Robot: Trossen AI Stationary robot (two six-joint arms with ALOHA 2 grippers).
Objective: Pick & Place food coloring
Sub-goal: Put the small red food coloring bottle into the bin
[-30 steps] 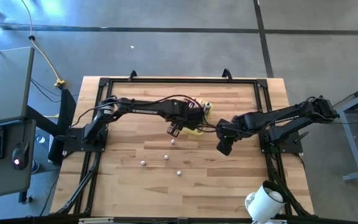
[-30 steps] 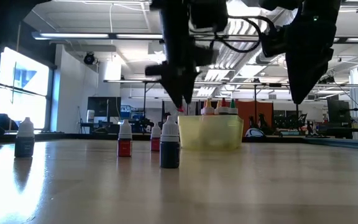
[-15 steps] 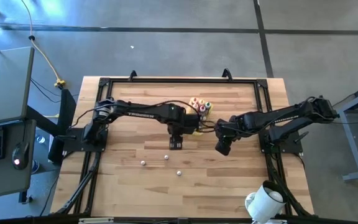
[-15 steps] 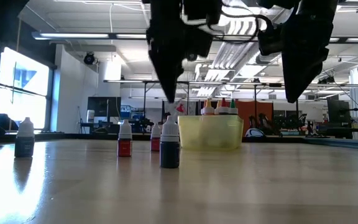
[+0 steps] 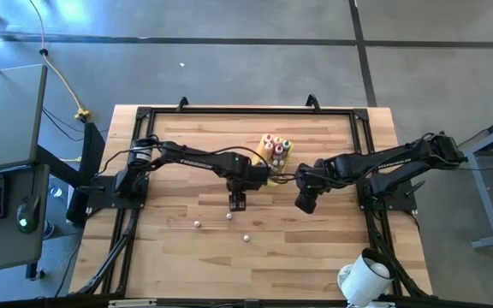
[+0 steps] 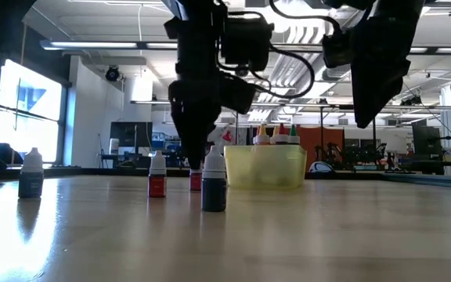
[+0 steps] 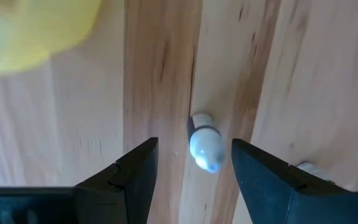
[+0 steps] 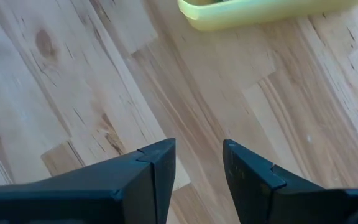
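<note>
Left wrist view has the left gripper (image 7: pixel 192 163) spread over a white-capped food coloring bottle (image 7: pixel 204 142) upright on the table (image 5: pixel 332 248) near the yellow tray (image 5: pixel 266 168), so I'd call it pre-grasp: descend, pinch; right gripper (image 8: pixel 197 163) idles open beside the tray.

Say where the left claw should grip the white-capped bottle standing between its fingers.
Judging from the wrist view, grip the bottle across its round body below the cap, descending from straight above: it stands upright, and the left claw is open astride it.
</note>
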